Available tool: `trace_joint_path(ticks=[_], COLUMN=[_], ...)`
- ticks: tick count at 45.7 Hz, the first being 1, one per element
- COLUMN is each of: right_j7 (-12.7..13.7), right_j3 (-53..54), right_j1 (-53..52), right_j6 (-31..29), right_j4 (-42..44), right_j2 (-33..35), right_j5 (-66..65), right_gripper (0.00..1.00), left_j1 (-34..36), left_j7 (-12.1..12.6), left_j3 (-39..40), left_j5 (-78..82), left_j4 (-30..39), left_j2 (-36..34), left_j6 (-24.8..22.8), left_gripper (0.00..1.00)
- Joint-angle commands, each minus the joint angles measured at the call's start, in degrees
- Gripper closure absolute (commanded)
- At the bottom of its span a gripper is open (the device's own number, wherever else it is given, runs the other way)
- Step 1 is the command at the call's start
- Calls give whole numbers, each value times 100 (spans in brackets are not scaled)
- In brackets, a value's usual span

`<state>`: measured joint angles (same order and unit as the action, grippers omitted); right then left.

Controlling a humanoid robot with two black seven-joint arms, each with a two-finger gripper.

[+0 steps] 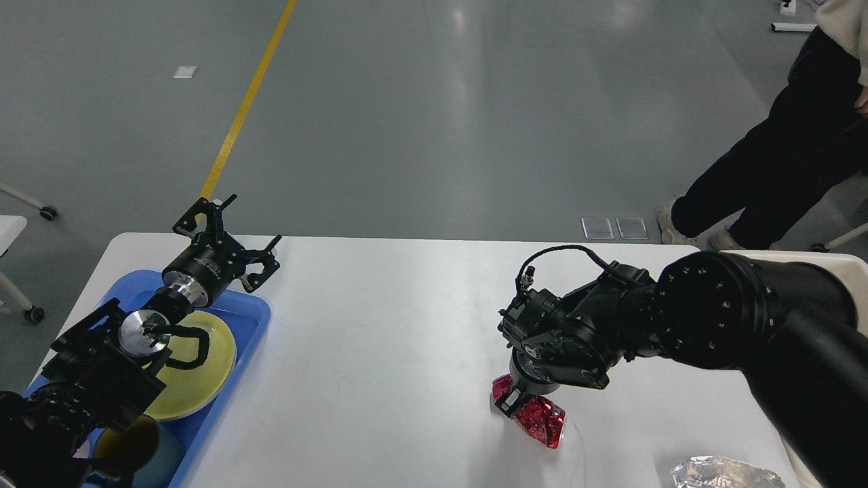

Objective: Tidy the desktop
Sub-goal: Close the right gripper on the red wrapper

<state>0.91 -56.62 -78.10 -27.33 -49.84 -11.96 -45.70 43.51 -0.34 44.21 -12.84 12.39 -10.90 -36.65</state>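
The white desktop fills the lower part of the head view. On its right front part a crushed red can lies under my right gripper. That gripper points down and is shut on the can's left end. Only one dark fingertip shows against the red metal. My left gripper is open and holds nothing. It hovers over the desktop's far left corner, just past the blue tray.
The blue tray holds a yellow plate and a cup at the left front. Crumpled silver foil lies at the right front edge. A cream bin stands behind my right arm. A person stands at the far right.
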Motion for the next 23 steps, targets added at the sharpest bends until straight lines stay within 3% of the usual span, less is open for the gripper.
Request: trace_joint_path(ticks=[1,4,13,23], right_j7=[14,14,32,32], right_j3=[2,2,2,2], right_j1=[5,5,5,-56], right_j6=[-9,-9,-167,-317], right_j4=[-8,-8,-17,-17], right_j2=[0,0,0,0], right_j5=[0,0,0,9], right_gripper=[71,75,100,100], left_j1=[0,0,0,0], left_j7=[-2,-2,-2,-2], left_j3=[0,0,0,0], left_j5=[0,0,0,0], left_j4=[0,0,0,0], left_j2=[0,0,0,0], left_j6=[0,0,0,0], left_gripper=[4,4,4,4])
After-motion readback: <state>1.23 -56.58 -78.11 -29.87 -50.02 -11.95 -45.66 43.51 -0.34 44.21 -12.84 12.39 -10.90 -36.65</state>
